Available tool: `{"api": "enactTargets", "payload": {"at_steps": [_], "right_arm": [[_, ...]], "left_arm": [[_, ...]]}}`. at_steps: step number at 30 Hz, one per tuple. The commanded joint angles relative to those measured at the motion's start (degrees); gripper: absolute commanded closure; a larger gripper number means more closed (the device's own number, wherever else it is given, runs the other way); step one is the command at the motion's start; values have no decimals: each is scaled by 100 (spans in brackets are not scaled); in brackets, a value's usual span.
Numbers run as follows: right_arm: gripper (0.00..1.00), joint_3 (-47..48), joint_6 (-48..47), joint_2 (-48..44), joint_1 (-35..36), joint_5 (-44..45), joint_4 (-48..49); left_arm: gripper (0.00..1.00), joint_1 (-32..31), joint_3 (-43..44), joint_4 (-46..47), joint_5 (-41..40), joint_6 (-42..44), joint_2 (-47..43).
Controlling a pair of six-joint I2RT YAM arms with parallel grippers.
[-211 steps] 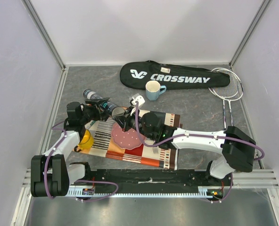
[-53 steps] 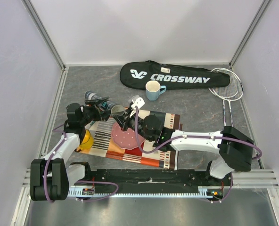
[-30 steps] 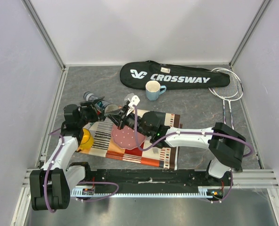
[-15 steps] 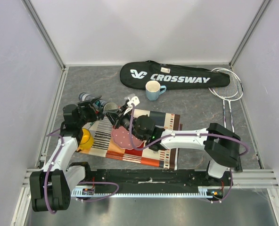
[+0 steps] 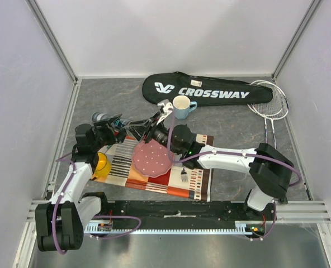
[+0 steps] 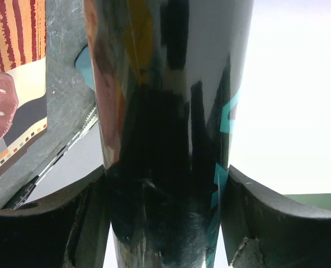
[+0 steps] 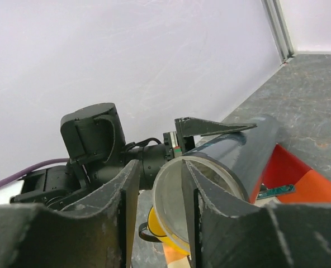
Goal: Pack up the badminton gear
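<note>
My left gripper [image 5: 115, 127] is shut on the long dark tube [image 5: 126, 123], which lies nearly level over the mat's far left corner. In the left wrist view both fingers [image 6: 70, 223] press on the tube's [image 6: 171, 111] glossy sides. My right gripper [image 5: 147, 128] is at the tube's open end. In the right wrist view this gripper [image 7: 157, 190] is open, nothing between its fingers, and the tube's clear-rimmed mouth [image 7: 179, 184] is just beyond them. The black CROSSWAY bag [image 5: 204, 89] lies at the back. Two rackets [image 5: 269, 103] lie at the back right.
A striped placemat [image 5: 126, 167] carries a pink plate [image 5: 151, 158] and a fork [image 5: 184, 174]. A yellow mug [image 5: 101, 163] sits under my left arm. A light blue cup [image 5: 180, 106] stands in front of the bag, close to my right wrist. Walls enclose three sides.
My right gripper has gone from shut to open and has swung back, away from over the plate. The left arm and tube have shifted slightly left.
</note>
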Motion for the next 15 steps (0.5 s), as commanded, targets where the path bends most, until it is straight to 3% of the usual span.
{"api": "enactTargets", "payload": {"at_steps": [1,7,12,15], "right_arm": [[49,-214,552,8,-542,-710,-698],[42,-293,596,-185,-603,-1396,-830],[43,-556,570,-335,-586,-1476,-786],[48,-636,474,-405,-551,-1415,-812]], "left_arm": [[98,-213,45,582,1026,-93,-375],[98,-204,54,599,1008,-110,-358],[98,-204,98,617,938,-110,-340],[98,-204,116,617,859,-110,-349]]}}
